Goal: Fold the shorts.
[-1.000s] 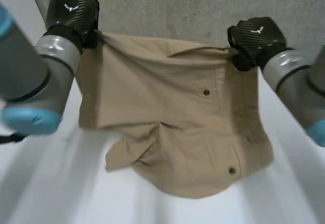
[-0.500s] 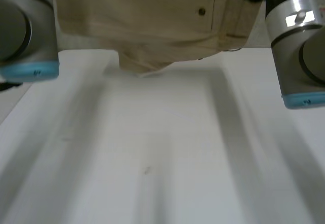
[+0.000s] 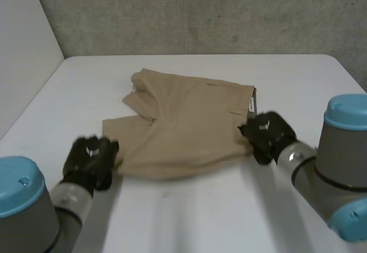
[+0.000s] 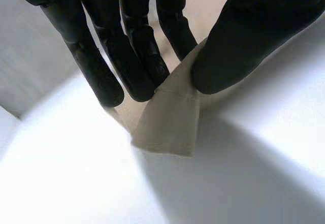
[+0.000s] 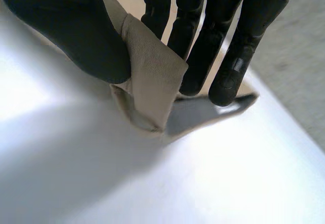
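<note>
A rough grey concrete wall [image 3: 200, 12] stands behind a smooth white table with rounded corners [image 3: 189, 218]; a plain pale-grey panel [image 3: 23, 52] flanks its left side.

Pinches the near left corner of the shorts [image 3: 183, 127] between thumb and fingers of the left hand [image 3: 90, 156]. Pinches the near right corner likewise with the right hand [image 3: 266, 135], both arms stretched forward.
</note>
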`<state>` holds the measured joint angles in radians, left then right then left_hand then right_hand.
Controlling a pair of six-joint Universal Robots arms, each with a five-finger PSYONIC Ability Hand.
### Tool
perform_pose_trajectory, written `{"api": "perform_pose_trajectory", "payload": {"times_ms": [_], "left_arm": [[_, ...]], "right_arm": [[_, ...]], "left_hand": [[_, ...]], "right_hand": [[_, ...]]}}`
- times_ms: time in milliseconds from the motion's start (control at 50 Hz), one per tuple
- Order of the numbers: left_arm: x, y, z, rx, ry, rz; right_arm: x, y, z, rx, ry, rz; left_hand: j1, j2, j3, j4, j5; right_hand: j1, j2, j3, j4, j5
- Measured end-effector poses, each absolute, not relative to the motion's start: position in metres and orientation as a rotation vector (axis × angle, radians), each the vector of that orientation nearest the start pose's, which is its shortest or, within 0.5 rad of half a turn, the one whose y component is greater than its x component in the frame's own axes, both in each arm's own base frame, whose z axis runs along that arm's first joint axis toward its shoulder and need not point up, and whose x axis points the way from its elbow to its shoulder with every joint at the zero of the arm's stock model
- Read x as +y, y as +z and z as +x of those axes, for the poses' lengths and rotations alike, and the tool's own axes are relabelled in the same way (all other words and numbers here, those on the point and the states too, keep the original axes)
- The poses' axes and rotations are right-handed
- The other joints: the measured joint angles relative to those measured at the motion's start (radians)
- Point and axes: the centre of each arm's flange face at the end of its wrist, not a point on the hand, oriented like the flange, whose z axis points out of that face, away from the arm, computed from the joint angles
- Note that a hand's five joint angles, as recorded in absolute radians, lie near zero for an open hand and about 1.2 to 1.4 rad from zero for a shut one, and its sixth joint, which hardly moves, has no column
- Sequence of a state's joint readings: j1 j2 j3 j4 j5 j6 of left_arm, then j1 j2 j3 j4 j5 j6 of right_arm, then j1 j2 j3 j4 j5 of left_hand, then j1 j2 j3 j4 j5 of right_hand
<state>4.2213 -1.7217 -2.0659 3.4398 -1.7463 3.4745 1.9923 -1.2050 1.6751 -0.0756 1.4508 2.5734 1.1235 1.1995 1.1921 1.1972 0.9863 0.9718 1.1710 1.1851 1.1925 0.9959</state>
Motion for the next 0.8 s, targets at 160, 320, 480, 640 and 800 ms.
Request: {"api": "perform_pose_trajectory", "payload": {"times_ms": [160, 320, 480, 640, 800], "left_arm": [[-0.142, 0.152, -0.207, 2.523, -1.404, 0.999], [-0.116, 0.177, -0.202, 2.547, -1.374, 1.073], [-0.112, 0.190, -0.212, 2.541, -1.504, 1.154], [-0.166, 0.220, -0.226, 2.375, -1.857, 0.989], [-0.232, 0.214, -0.239, 2.275, -1.984, 0.898]], "right_arm": [[-0.205, 0.166, 0.245, 2.284, -1.546, -1.625], [-0.185, 0.177, 0.225, 2.342, -1.363, -1.757], [-0.186, 0.176, 0.218, 2.332, -1.351, -1.773], [-0.195, 0.167, 0.224, 2.298, -1.443, -1.688], [-0.195, 0.161, 0.226, 2.302, -1.429, -1.664]], "left_hand": [[0.000, 0.000, 0.000, 0.000, 0.000], [0.000, 0.000, 0.000, 0.000, 0.000], [-0.845, -0.896, -0.883, -0.896, -0.863], [-0.792, -0.869, -0.865, -0.869, -0.831], [-0.758, -0.826, -0.818, -0.824, -0.785]], "right_hand": [[0.000, 0.000, 0.000, 0.000, 0.000], [0.000, 0.000, 0.000, 0.000, 0.000], [0.000, 0.000, 0.000, 0.000, 0.000], [0.000, 0.000, 0.000, 0.000, 0.000], [0.000, 0.000, 0.000, 0.000, 0.000]]}}
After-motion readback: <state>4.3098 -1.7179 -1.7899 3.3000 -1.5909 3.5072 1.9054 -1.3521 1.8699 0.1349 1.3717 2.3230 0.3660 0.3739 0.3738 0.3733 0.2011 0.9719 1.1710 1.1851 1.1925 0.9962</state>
